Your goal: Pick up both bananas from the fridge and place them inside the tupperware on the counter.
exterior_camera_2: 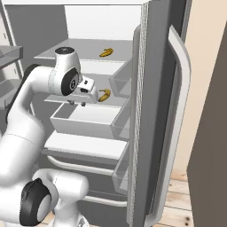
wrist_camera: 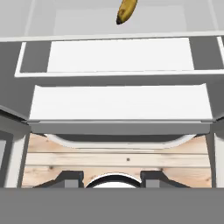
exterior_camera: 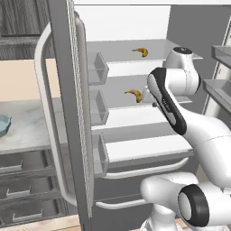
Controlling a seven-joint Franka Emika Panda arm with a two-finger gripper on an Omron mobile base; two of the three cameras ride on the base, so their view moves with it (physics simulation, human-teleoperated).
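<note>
Left base view: curved yellow bananas (exterior_camera: 140,52) on smooth grey fridge (exterior_camera: 135,45) shelves.

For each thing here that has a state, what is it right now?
fridge: door open
upper banana: lying on the top shelf, untouched
lower banana: lying on the second shelf, not gripped
gripper: beside the lower banana, fingers empty, open or shut unclear
tupperware: on the counter
</note>
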